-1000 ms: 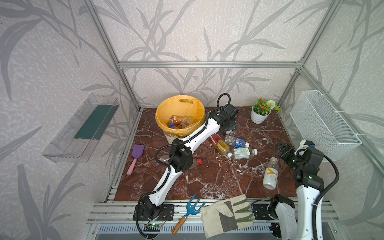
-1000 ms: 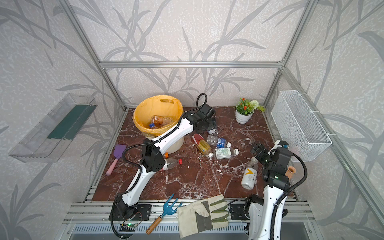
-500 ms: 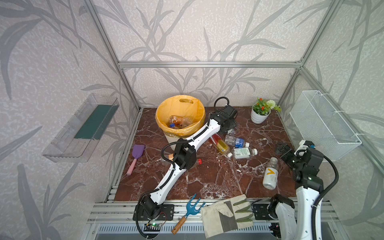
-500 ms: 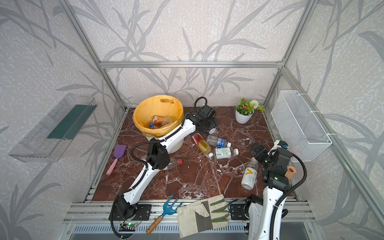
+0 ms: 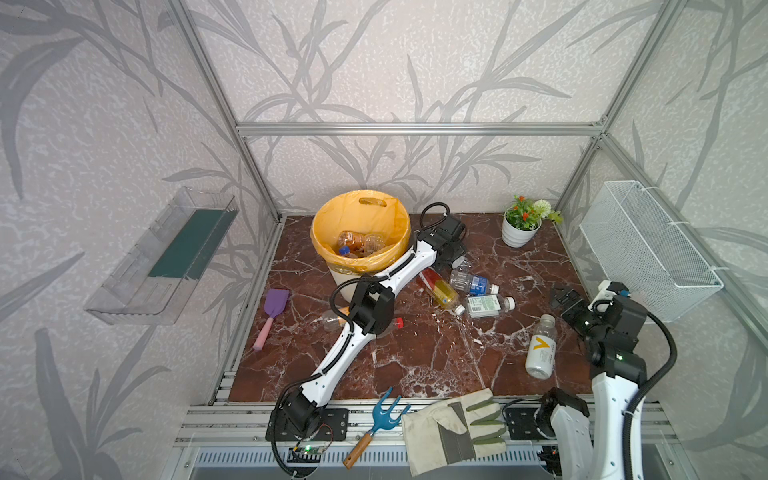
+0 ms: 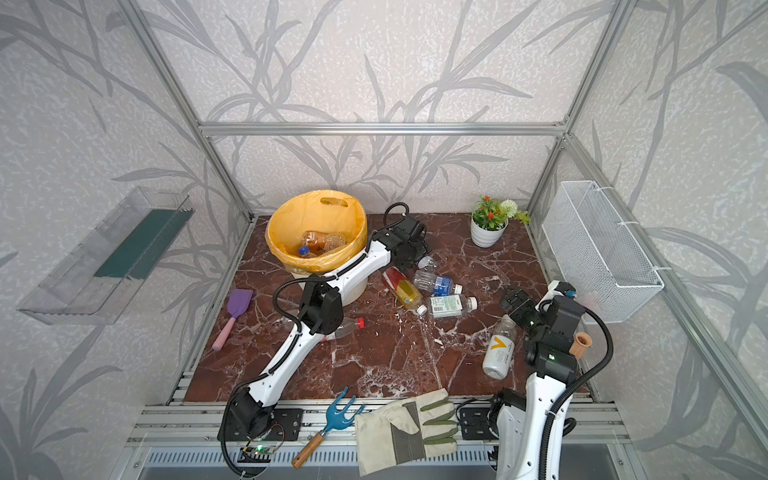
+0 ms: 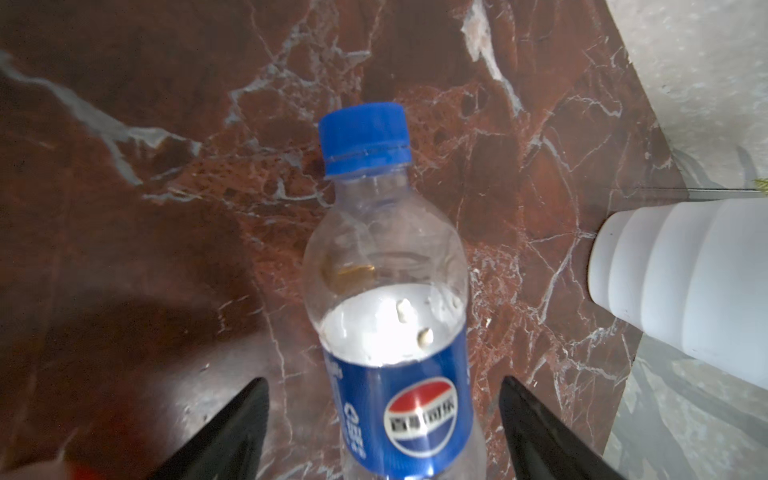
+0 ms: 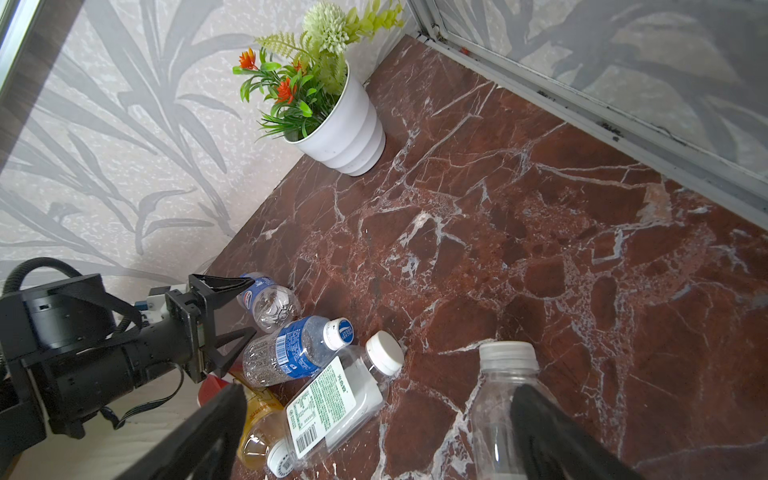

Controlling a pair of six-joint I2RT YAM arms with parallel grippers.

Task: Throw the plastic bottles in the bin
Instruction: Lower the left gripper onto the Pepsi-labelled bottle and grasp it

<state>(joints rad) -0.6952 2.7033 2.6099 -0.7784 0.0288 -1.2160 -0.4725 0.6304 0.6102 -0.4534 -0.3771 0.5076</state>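
Note:
My left gripper is open and low over the floor, just right of the bin. Its fingers straddle a lying clear Pepsi bottle with a blue cap, leaving a gap on each side. The bin, lined in orange-yellow, holds several bottles. More bottles lie on the floor: a blue-label one, a yellow tea one, a green-label one, a white one with an orange V and a red-capped one under my left arm. My right gripper hangs open and empty beside the white bottle.
A white flower pot stands at the back right. A wire basket hangs on the right wall, a clear shelf on the left. A purple spade, blue rake and glove lie nearby.
My left arm's elbow has swung right and its gripper has sunk a little toward the floor beside the bin. The right arm has not moved.

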